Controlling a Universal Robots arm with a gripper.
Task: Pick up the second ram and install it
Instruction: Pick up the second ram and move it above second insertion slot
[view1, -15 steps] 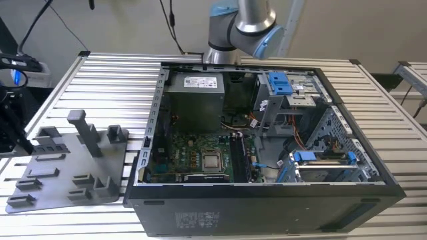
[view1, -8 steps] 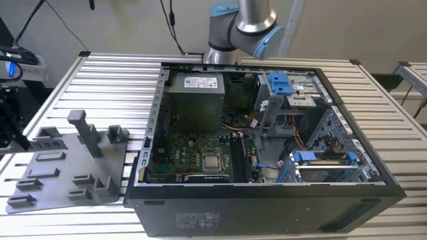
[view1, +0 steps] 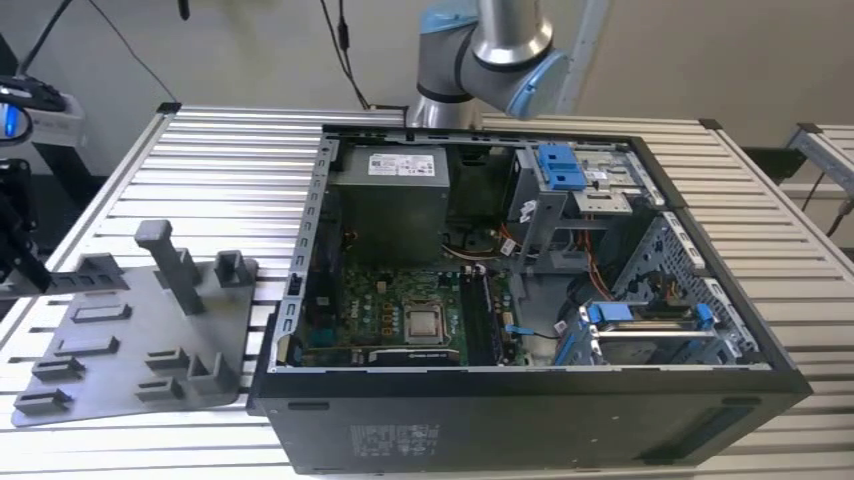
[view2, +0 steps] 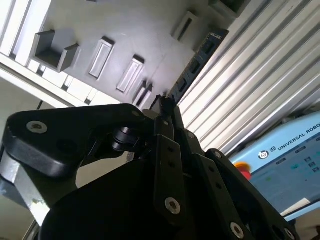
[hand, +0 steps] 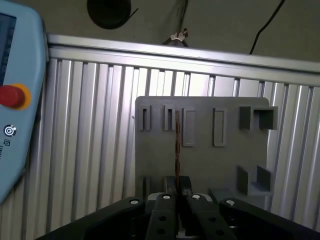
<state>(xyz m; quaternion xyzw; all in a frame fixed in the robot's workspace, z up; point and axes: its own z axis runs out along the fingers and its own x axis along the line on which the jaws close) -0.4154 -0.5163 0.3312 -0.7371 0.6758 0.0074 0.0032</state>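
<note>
**Ram gripped, held over tray**

- Table (view1: 781, 230): ribbed metal slats. It carries the case and the tray side by side.
- Case (view1: 534, 425): lies open side up on the exterior view's right. The motherboard (view1: 387, 310) is exposed on its floor, with the grey power supply (view1: 387, 200) beyond it.
- Tray (view1: 120, 340): grey plastic, flat on the slats just beside the case, on the exterior view's left. It has upright posts and narrow slots. In the first wrist view the tray (hand: 210, 165) sits behind the claw, with a row of slots along its far edge.
- Arm (view1: 487, 50): the silver and blue joint is at the far edge of the table, behind the case.
- Pendant (hand: 15, 125): pale blue with a red button (hand: 11, 96). It lies on the slats beside the tray.
- Gripper (hand: 177, 182): black fingers (hand: 169, 186) drawn in close, pinching one end of the ram between them. There is no gap other than the stick itself.
- Ram (hand: 177, 142): seen edge-on as a thin dark line running from the fingertips out across the tray face. In the second wrist view the ram (view2: 197, 60) shows its dark flat side and reaches from the claw (view2: 165, 107) past the tray edge over the slats. Cannot tell whether its far end touches the tray.
</note>
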